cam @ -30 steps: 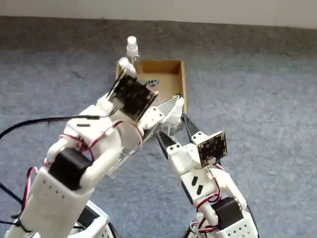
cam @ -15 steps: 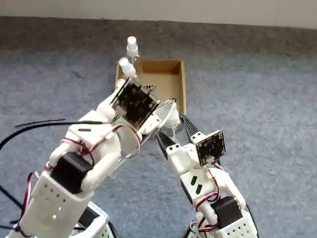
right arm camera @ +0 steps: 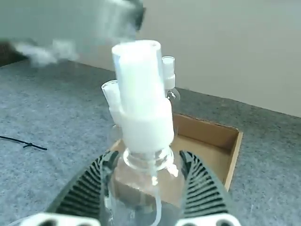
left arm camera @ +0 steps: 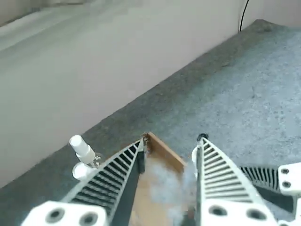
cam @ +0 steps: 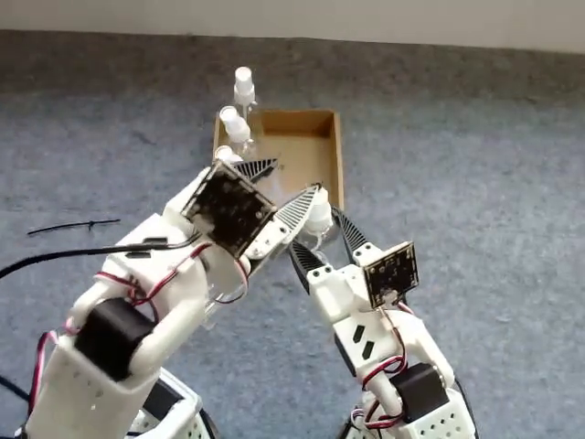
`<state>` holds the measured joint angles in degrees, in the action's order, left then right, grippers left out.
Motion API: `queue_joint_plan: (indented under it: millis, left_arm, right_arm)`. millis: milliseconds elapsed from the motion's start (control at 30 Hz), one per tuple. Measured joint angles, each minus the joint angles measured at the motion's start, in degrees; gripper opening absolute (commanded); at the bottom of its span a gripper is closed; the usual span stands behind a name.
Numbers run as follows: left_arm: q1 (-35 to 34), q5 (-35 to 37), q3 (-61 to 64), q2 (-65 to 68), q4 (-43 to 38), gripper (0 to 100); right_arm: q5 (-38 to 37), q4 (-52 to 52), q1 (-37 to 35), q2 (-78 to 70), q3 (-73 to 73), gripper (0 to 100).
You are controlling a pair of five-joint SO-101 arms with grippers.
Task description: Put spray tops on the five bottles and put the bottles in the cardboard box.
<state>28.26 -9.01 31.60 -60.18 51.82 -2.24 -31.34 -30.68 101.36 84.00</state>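
Observation:
A clear bottle (right arm camera: 141,188) with a white spray top (right arm camera: 141,108) stands upright between the fingers of my right gripper (right arm camera: 149,160), which is shut on it. From above, that bottle (cam: 318,224) is just in front of the cardboard box (cam: 302,151), near its front right corner. My left gripper (cam: 294,176) hangs open above the box's front edge, just left of the spray top, with nothing in it. Its wrist view looks past the open gripper (left arm camera: 171,140) onto the box (left arm camera: 162,160). Two more capped bottles (cam: 244,87) (cam: 236,123) stand at the box's back left corner.
Grey carpet surrounds the box on every side. A thin black cable tie (cam: 73,226) lies on the carpet to the left. A pale wall (cam: 292,16) runs along the far edge. The two arms are close together in front of the box.
My left gripper has stayed open beside the held bottle's spray top, and has barely moved. The right arm has kept still with the bottle.

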Motion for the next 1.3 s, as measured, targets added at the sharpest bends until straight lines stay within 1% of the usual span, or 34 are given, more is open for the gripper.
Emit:
queue_joint_plan:
  millis: [133, 300, 367, 433, 533, 700, 800, 933, 1000, 1167, 1300]
  left_arm:
    - [0.18, -0.09, -6.51, -0.88, 1.49, 17]
    - [-0.09, -0.09, -7.21, -0.53, 5.27, 17]
    - [-2.29, -0.09, -7.21, -1.32, 7.82, 17]
    - [-6.59, -0.09, -7.21, -3.08, 10.99, 17]
    - [-15.12, -0.09, -5.45, -6.33, 12.92, 17]
    - [-34.29, -0.09, -1.05, -7.91, 12.66, 17]
    - [-42.55, 0.26, 5.19, -7.91, 8.09, 17]
    - [-50.90, 5.63, 17.85, -7.21, -1.32, 17]
    - [-54.15, 6.95, 24.53, -7.38, -5.98, 17]
    - [-57.14, 7.30, 36.22, -7.38, -14.33, 17]
    - [-57.23, 7.30, 40.35, -7.38, -17.58, 17]
  right_arm:
    - [0.00, 0.00, 0.00, 0.09, 0.00, 0.4]
    - [0.00, 0.09, 0.97, 0.09, 0.00, 0.4]
    - [0.00, 1.32, 3.08, 0.00, 0.00, 0.4]
    - [-1.23, 3.69, 5.45, -1.14, -0.26, 0.4]
    - [-2.81, 6.86, 7.82, -7.91, -3.08, 0.4]
    - [-2.90, 14.95, 8.70, -27.87, -14.59, 0.4]
    - [-1.67, 19.87, 8.70, -42.73, -23.56, 0.4]
    - [-1.41, 22.77, 8.88, -62.51, -36.75, 0.4]
    - [-1.41, 23.30, 8.88, -71.82, -42.99, 0.5]
    - [-1.32, 24.97, 9.05, -90.29, -55.03, 0.4]
    - [-1.05, 35.78, 9.67, -98.55, -58.81, 0.4]
